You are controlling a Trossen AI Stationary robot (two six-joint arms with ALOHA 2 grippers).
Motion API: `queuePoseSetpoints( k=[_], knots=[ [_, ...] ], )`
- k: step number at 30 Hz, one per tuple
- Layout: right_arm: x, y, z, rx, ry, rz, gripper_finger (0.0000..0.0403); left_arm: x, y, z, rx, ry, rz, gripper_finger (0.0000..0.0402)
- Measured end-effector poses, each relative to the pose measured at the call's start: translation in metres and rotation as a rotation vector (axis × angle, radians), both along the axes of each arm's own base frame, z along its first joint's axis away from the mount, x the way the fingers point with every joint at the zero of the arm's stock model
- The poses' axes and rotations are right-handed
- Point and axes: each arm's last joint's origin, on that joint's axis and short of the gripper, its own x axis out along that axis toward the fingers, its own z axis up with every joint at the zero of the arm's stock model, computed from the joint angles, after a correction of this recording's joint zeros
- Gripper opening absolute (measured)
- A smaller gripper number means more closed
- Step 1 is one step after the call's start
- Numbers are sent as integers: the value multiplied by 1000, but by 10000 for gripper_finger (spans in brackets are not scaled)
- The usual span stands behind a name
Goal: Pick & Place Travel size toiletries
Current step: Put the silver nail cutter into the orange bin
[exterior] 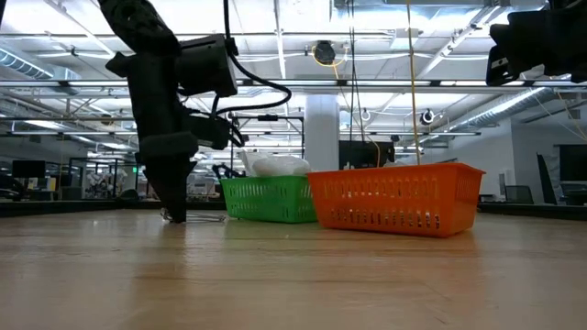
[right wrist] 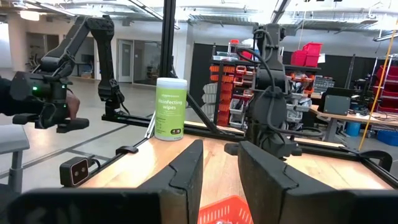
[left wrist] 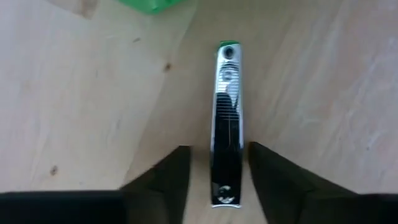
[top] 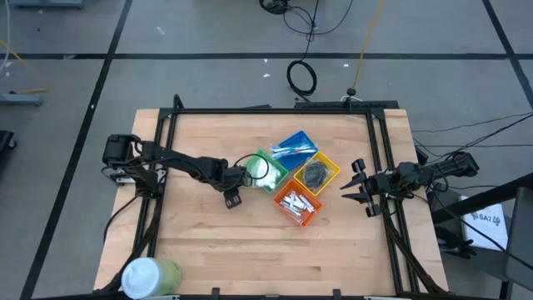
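Observation:
A short silver metal piece (left wrist: 227,118), like a nail clipper, lies flat on the wooden table just in front of the green bin (top: 265,171). My left gripper (left wrist: 219,152) points down over its near end. The gripper is open, one finger on each side of the piece, with bare wood showing between the fingers and the metal. In the high view the left gripper (top: 233,198) hides the piece. The green bin holds white packets (exterior: 275,167). The orange bin (top: 297,204) holds silver pieces. My right gripper (top: 360,187) waits open at the table's right edge.
A blue bin (top: 294,146) with blue-and-white sticks and a yellow bin (top: 316,172) with dark wads adjoin the green and orange bins. A green-and-white wipes cylinder (top: 150,277) stands at the near left corner. A dark frame (top: 275,110) runs round the table.

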Motion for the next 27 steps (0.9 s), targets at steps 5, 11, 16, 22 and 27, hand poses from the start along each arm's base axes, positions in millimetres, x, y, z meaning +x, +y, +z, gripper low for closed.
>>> queuePoseSetpoints(
  k=[5,11,16,22,27],
  knots=[
    [0,0,0,0,0,0,91,0,-4,0,-3,3,-10,68],
    [0,0,0,0,0,0,91,-5,-7,8,-59,-4,-3,33],
    [0,0,0,0,1,0,91,-6,-24,46,-60,-159,-55,46],
    [0,0,0,0,-1,0,91,9,-45,104,-65,-580,-132,38],
    [0,0,0,0,2,0,91,33,-58,145,12,-834,-268,45]
  ],
)
